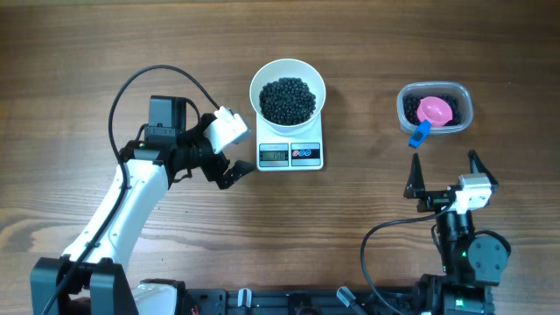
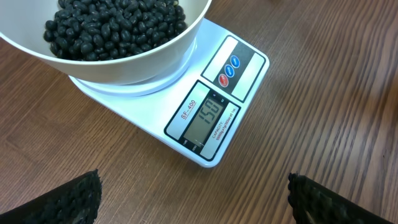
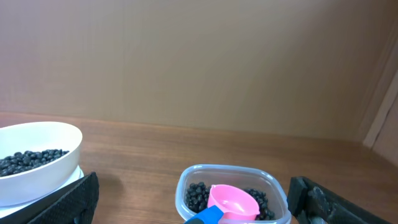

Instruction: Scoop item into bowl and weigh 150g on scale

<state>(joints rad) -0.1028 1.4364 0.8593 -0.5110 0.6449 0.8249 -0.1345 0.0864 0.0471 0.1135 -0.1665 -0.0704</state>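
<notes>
**Both claws wide, beans in bowl on scale**

Ribbed black fingertips [image 2: 62,200] frame the left wrist view. The left claw [image 1: 238,147] is spread wide and empty, just beside the scale [image 1: 290,155]. The right claw [image 1: 444,162] is also wide and empty, near the clear tub [image 1: 465,94].

- Where: the beans [image 1: 288,99] are heaped in the white bowl [image 1: 259,83], which sits on the scale. The display [image 2: 205,118] looks to read 150. More beans lie in the tub around a pink scoop [image 1: 435,110].
- Handling (my judgement): the beans are small, hard, smooth and loose. They will roll and cannot be pinched, so they have to be moved by scoop. The scoop looks like light, stiff plastic. The best hold is its blue handle [image 1: 420,133], which juts over the tub's rim toward the right claw. The loaded bowl has some heft and a slick wall, and any nudge would upset the reading.
- Surface: the wood-grain table [image 1: 87,52] is flat and smooth, so spilled beans would run.
- Room: the scale and tub are well apart, with open table all round. A plain beige wall stands behind.
</notes>
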